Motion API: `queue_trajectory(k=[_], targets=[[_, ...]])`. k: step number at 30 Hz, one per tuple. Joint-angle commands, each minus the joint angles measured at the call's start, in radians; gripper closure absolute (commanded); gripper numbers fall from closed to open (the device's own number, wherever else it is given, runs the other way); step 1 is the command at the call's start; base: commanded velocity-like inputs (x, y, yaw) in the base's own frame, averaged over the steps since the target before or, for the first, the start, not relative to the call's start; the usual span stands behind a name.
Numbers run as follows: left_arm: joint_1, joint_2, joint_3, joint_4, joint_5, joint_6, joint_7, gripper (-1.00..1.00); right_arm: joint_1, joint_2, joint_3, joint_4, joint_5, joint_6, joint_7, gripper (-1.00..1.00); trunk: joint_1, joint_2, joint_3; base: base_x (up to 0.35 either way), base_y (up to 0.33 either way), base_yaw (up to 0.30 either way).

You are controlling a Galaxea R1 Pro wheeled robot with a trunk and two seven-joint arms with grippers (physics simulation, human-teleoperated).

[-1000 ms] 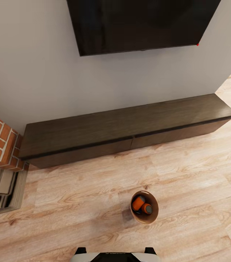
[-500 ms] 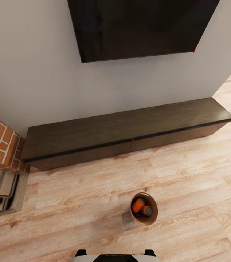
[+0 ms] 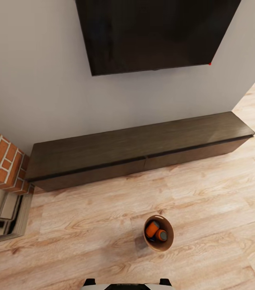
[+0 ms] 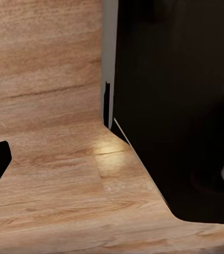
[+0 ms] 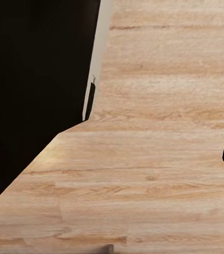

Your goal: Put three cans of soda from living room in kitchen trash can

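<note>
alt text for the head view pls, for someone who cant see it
A small round bin stands on pale wood floor holding two orange soda cans. Behind it, a long dark low cabinet runs under a black wall television.

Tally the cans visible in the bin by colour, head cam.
Orange cans: 2, one and another, both inside the bin
Blue cans: 0 clearly visible; only a dark patch under the orange ones, too small to tell
Total: 2 cans visible

Pale wood plank floor carries a small round copper-lined bin and a long dark low wooden cabinet against the wall.
</note>
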Motion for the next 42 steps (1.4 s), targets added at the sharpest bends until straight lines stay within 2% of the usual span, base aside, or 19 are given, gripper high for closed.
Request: queue_trajectory(k=[1,9,29,42], targets=[[0.0,0.0,0.0,0.0,0.0,0.0,0.0,-1.0,0.003,0.001,0.0,0.0,0.001,0.0,-0.003,-1.0,-0.004,0.007,0.005,0.0,0.0,0.0],[0.003,0.001,0.001,0.0,0.002,-0.001,0.001,-1.0,0.027,0.015,0.001,0.0,0.004,0.001,-0.047,-1.0,-0.035,0.063,0.043,0.0,0.0,0.0],[0.046,0.004,0.002,0.0,0.004,-0.003,0.001,-1.0,0.045,0.015,0.0,0.0,0.003,0.008,-0.057,-1.0,-0.111,0.203,0.137,0.0,0.0,0.0],[0.048,0.002,0.01,-0.003,0.009,-0.049,0.002,-1.0,0.045,0.017,-0.008,-0.018,-0.006,-0.001,-0.057,-1.0,-0.111,0.203,0.148,0.0,0.0,0.0]])
